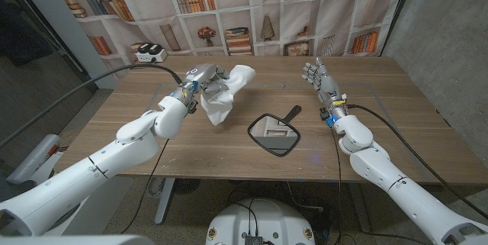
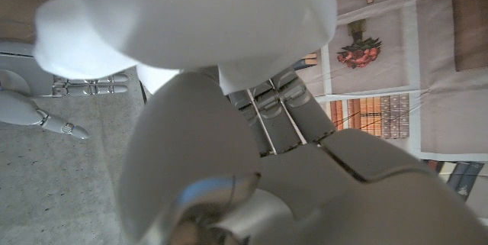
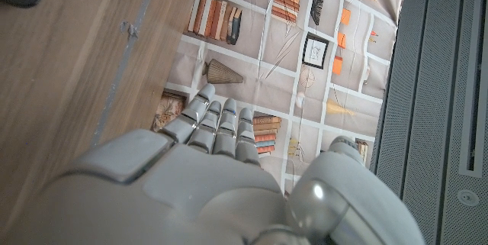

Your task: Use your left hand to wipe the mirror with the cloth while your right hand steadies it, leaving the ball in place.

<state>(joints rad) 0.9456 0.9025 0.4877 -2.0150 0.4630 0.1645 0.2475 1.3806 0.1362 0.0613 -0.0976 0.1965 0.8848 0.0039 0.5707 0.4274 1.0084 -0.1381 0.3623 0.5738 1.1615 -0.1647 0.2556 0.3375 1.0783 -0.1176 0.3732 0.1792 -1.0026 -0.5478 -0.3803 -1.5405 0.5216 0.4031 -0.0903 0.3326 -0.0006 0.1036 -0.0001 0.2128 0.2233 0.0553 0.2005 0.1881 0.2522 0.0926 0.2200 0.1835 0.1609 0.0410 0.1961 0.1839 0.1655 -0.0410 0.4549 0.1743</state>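
- The left hand point(image 1: 200, 79), glossy grey and white shells at the end of a smooth white arm, is raised over the left half of the table and grips the cloth point(image 1: 226, 92).
- The cloth is white, soft and crumpled: 1 fold sticks up beside the fingers, and a longer pointed tail droops toward the wood. In the left wrist view it shows as a pale, blurred bulge point(image 2: 191, 16) past the hand's back point(image 2: 252, 176).
- The table point(image 1: 114, 115) is wood-grain laminate, matte, with long straight streaks (a white box with 2 dark round knobs point(image 1: 152, 52) sits at its far left edge).
- The mirror point(image 1: 274, 133) lies flat near the middle of the table, well apart from both hands: a rounded-rectangle glass in a black frame, its short black handle angled toward the far right. The glass reflects a pale ceiling.
- The right hand point(image 1: 322, 82) stands upright near the right side, fingers extended and apart, grasping nothing; the right wrist view shows its smooth grey back point(image 3: 198, 176).
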